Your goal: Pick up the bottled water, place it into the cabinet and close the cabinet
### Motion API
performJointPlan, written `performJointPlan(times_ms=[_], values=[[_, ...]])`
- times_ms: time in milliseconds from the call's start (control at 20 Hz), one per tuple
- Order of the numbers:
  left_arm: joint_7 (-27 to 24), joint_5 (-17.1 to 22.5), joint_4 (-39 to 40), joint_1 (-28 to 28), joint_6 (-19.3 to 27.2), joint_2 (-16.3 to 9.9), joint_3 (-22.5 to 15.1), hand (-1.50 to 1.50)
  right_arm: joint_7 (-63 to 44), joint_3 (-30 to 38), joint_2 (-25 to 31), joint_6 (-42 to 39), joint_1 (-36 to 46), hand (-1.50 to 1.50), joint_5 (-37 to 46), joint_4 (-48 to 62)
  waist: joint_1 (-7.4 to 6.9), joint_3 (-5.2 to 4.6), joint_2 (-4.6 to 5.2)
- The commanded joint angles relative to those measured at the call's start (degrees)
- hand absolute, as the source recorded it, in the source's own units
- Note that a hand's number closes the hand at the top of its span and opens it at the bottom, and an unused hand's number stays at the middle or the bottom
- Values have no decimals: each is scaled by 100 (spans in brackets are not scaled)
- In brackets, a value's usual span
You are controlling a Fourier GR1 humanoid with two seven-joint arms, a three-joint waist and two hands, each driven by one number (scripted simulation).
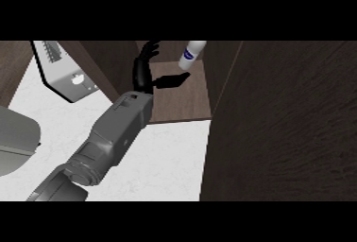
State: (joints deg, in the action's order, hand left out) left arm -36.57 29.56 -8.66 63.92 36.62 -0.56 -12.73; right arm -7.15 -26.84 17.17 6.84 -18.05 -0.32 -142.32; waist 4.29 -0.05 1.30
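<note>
The bottled water (191,54), white with a blue label, stands slightly tilted at the back of the open cabinet, on its brown shelf floor (182,101). My left hand (144,71) is inside the cabinet just left of the bottle. Its fingers curve up and to the right, and its thumb sticks out to the right, ending close below the bottle's base. The hand is open and holds nothing. The grey forearm runs down to the lower left corner. The right hand does not show.
The cabinet's dark wooden door (286,123) stands open and fills the right side. A grey metal piece (64,71) lies at the upper left on the white counter (167,156). A grey rounded object (15,142) sits at the left edge.
</note>
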Motion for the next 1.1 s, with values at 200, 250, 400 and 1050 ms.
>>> performJointPlan(times_ms=[200, 250, 400, 1050], values=[[-357, 133, 92, -40, -390, 4, 300, -150, -113, 190, -25, -103, 23, -150, -345, -268, -71, 0, -1], [-384, 138, 110, 62, -323, 55, 317, -150, -178, 274, 10, -154, 70, -150, -464, -393, -6, 0, 25], [-139, -56, 284, 355, -380, -149, 174, -150, -287, 60, -64, -102, -70, -150, -288, -554, 19, -2, 7], [-443, 288, -471, 139, -2384, 55, 234, -150, -127, 302, -133, -290, 187, -150, -310, -136, -60, 0, -26]])
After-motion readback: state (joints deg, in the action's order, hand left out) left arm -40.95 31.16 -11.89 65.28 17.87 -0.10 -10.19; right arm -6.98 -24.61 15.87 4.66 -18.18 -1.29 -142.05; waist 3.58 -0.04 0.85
